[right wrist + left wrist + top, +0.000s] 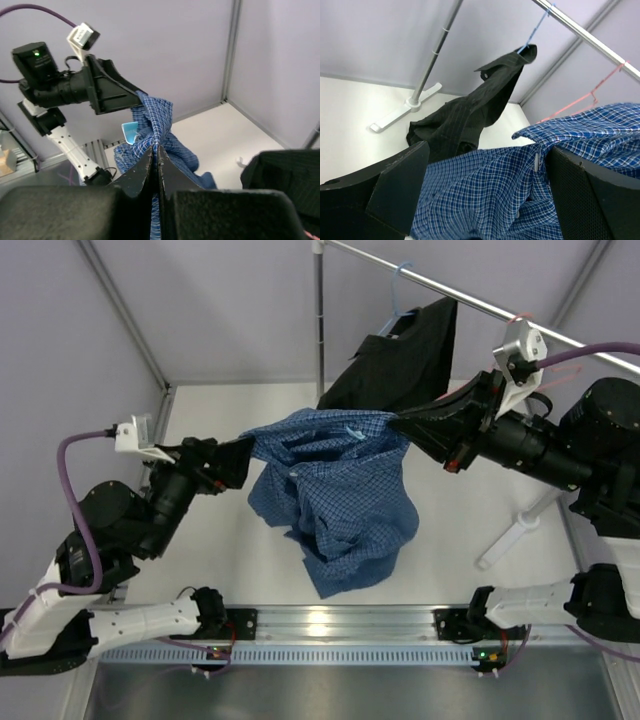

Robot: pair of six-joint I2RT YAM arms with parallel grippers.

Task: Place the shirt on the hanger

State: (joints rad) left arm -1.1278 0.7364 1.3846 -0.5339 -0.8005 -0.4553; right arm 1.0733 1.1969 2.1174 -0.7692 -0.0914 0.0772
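Shut tight in the foreground of its own wrist view, the right gripper (156,155) pinches a fold of the blue checked shirt (340,490), lifting the garment's right side clear of the white table (220,550). To the left, the left gripper (485,165) has its jaws spread wide with shirt cloth lying between the fingers. That side of the shirt is also up in the air, apparently resting on the spread fingers, though the exact contact cannot be made out. Held between the two arms, the shirt hangs in a bunched bundle and seems to be raised so that its neck opening can be found. The pink wire hanger (570,109) hangs bare on the metal rail (450,290) at the far right, behind the right arm and apart from the shirt. A black shirt (400,365) on a light blue hanger (400,285) hangs further left on the same rail.
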